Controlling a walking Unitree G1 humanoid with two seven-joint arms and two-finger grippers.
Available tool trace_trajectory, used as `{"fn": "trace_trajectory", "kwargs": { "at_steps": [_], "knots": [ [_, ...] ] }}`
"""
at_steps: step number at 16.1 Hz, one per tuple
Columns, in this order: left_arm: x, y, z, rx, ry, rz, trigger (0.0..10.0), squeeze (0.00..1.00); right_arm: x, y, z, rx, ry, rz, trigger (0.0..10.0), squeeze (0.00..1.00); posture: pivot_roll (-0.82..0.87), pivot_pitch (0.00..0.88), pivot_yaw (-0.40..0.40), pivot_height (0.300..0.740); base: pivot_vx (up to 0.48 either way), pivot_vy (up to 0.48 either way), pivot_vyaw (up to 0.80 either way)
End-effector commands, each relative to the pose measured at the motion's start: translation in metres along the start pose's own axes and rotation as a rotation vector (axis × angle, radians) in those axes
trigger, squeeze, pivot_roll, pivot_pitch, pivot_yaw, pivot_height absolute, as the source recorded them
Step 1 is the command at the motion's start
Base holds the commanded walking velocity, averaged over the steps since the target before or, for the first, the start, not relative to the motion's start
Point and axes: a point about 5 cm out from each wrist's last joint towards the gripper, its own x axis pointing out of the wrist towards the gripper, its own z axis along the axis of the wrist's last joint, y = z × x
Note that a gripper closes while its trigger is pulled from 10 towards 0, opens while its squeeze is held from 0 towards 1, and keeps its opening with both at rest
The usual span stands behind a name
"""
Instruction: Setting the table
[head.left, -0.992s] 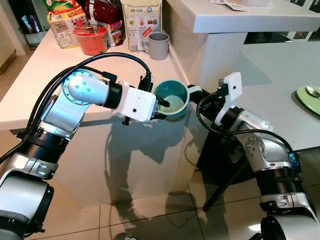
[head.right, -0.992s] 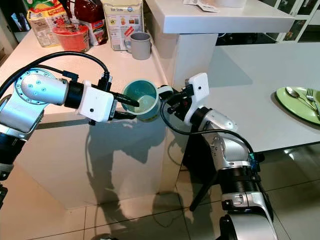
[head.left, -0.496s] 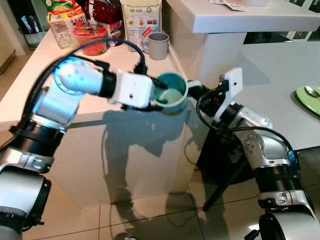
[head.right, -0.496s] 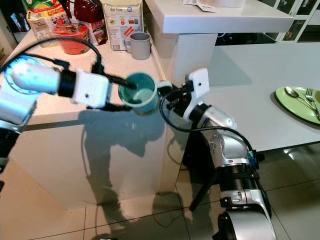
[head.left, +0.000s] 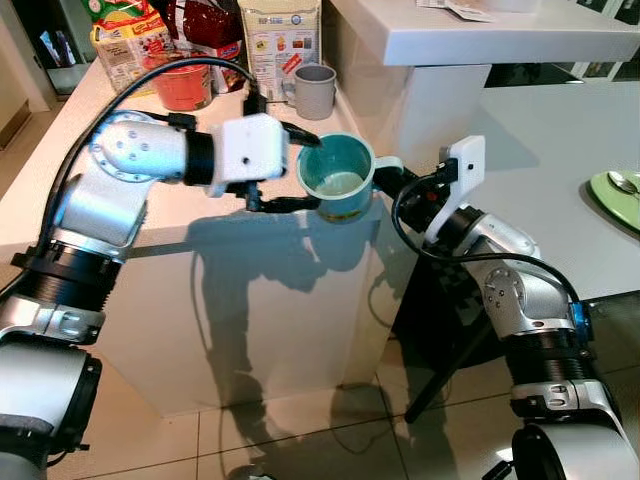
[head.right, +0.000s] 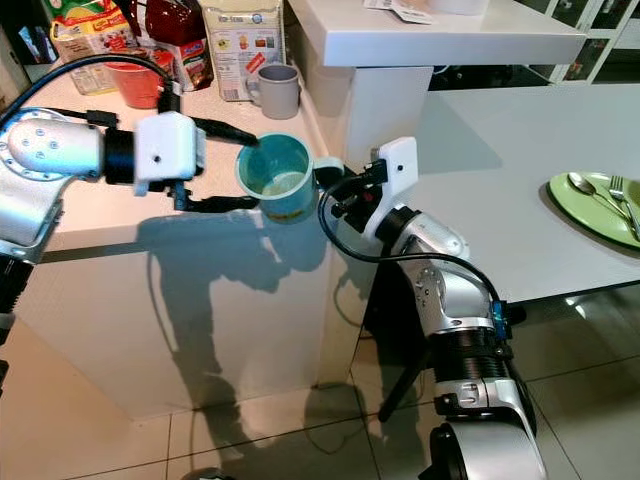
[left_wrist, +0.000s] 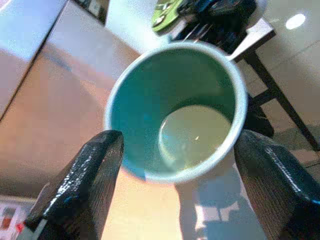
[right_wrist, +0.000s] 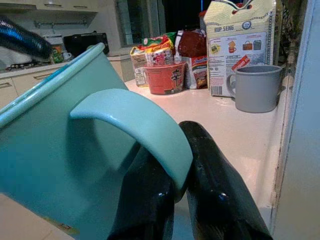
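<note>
A teal mug (head.left: 338, 178) with a pale bottom hangs upright just off the corner of the beige counter (head.left: 100, 200). My right gripper (head.left: 390, 180) is shut on the mug's handle (right_wrist: 135, 117); its fingers (right_wrist: 220, 200) pinch the handle from below. On the mug's left my left gripper (head.left: 318, 173) is open, with one finger above the rim and one below the mug's side, neither touching. The left wrist view looks down into the mug (left_wrist: 175, 110) between the spread fingers (left_wrist: 85, 185).
A grey mug (head.left: 317, 90), a red noodle bowl (head.left: 181, 85) and food packets (head.left: 283, 35) stand at the back of the counter. A raised white ledge (head.left: 480, 35) is beside it. At right is a white table (head.left: 540, 150) with a green plate (head.left: 620, 195) and cutlery.
My left gripper, which held the mug's rim with one finger inside, has let go, opened wide and drawn back left. The mug now hangs from my right gripper, slightly higher.
</note>
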Motion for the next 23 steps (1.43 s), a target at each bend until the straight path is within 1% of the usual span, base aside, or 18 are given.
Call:
{"fn": "trace_trajectory", "kwargs": {
  "at_steps": [1,2,3,4,5,6,7,8,10,12,13,14,16,17,18,19,21,23],
  "knots": [
    [-0.029,0.022,0.001,-0.024,0.001,0.183,10.0,1.00,0.003,0.012,-0.019,0.005,0.094,0.080,0.0,0.00,0.02,0.000,-0.028,0.740,0.000,0.000,0.00],
    [-0.031,0.021,-0.002,-0.040,0.011,0.183,10.0,0.98,0.003,0.013,-0.020,0.004,0.094,0.080,0.0,0.00,0.02,0.000,-0.026,0.740,0.000,0.000,0.00],
    [-0.037,0.020,-0.011,-0.073,0.035,0.196,10.0,0.00,0.003,0.013,-0.020,0.004,0.092,0.077,0.0,0.00,0.02,0.000,-0.025,0.740,0.000,0.000,0.00],
    [-0.042,0.020,-0.020,-0.089,0.074,0.233,10.0,0.00,0.004,0.013,-0.020,0.004,0.090,0.074,0.0,0.00,0.02,0.000,-0.025,0.740,0.000,0.000,0.00],
    [-0.052,0.022,-0.027,-0.175,0.046,0.302,10.0,0.00,0.004,0.013,-0.021,0.003,0.088,0.068,0.0,0.00,0.02,0.000,-0.023,0.740,0.000,0.000,0.00],
    [-0.054,0.023,-0.028,-0.193,0.038,0.323,10.0,0.00,0.004,0.013,-0.021,0.003,0.088,0.067,0.0,0.00,0.02,0.000,-0.023,0.740,0.000,0.000,0.00],
    [-0.060,0.023,-0.035,-0.217,0.050,0.378,10.0,0.00,0.003,0.012,-0.021,0.002,0.088,0.064,0.0,0.00,0.02,0.000,-0.022,0.740,0.000,0.000,0.00],
    [-0.063,0.019,-0.043,-0.268,0.056,0.424,10.0,0.00,0.003,0.012,-0.021,0.001,0.088,0.060,0.0,0.00,0.02,0.000,-0.024,0.740,0.000,0.000,0.00],
    [-0.063,0.006,-0.057,-0.354,0.057,0.464,10.0,0.00,0.003,0.011,-0.021,-0.001,0.088,0.059,0.0,0.00,0.02,0.000,-0.027,0.740,0.000,0.000,0.00],
    [-0.060,-0.013,-0.073,-0.487,0.032,0.516,10.0,0.00,0.004,0.012,-0.019,-0.013,0.085,0.060,0.0,0.00,0.02,0.000,-0.026,0.740,0.000,0.000,0.00],
    [-0.058,-0.022,-0.081,-0.545,0.035,0.555,10.0,0.00,0.006,0.009,-0.018,-0.025,0.088,0.022,3.4,0.00,0.02,0.000,-0.028,0.740,0.000,0.000,0.00],
    [-0.055,-0.030,-0.088,-0.599,0.030,0.606,10.0,0.00,0.008,0.007,-0.016,-0.041,0.084,-0.009,10.0,0.00,0.03,0.000,-0.027,0.740,0.000,0.000,0.00],
    [-0.047,-0.044,-0.094,-0.698,-0.004,0.671,10.0,0.00,0.011,0.001,-0.003,-0.036,0.019,-0.078,10.0,0.00,0.03,0.000,-0.028,0.740,0.000,0.000,0.00],
    [-0.044,-0.049,-0.094,-0.715,-0.009,0.675,10.0,0.00,0.011,-0.002,0.001,-0.025,-0.008,-0.112,10.0,0.00,0.03,0.000,-0.031,0.740,0.000,0.000,0.00],
    [-0.040,-0.054,-0.093,-0.743,-0.031,0.684,10.0,0.00,0.010,-0.009,0.003,0.016,-0.042,-0.191,10.0,0.00,0.03,0.000,-0.033,0.740,0.000,0.000,0.00],
    [-0.039,-0.054,-0.092,-0.755,-0.042,0.692,10.0,0.00,0.010,-0.010,0.003,0.043,-0.049,-0.210,10.0,0.00,0.03,0.000,-0.033,0.740,0.000,0.000,0.00],
    [-0.034,-0.056,-0.088,-0.779,-0.069,0.727,10.0,0.00,0.010,-0.012,-0.004,0.160,-0.075,-0.288,10.0,0.00,0.02,0.000,-0.036,0.740,0.000,0.000,0.00],
    [-0.029,-0.057,-0.085,-0.785,-0.074,0.723,10.0,0.00,0.012,-0.007,-0.012,0.222,-0.069,-0.304,10.0,0.00,0.03,0.000,-0.038,0.740,0.000,0.000,0.00]
  ]
}}
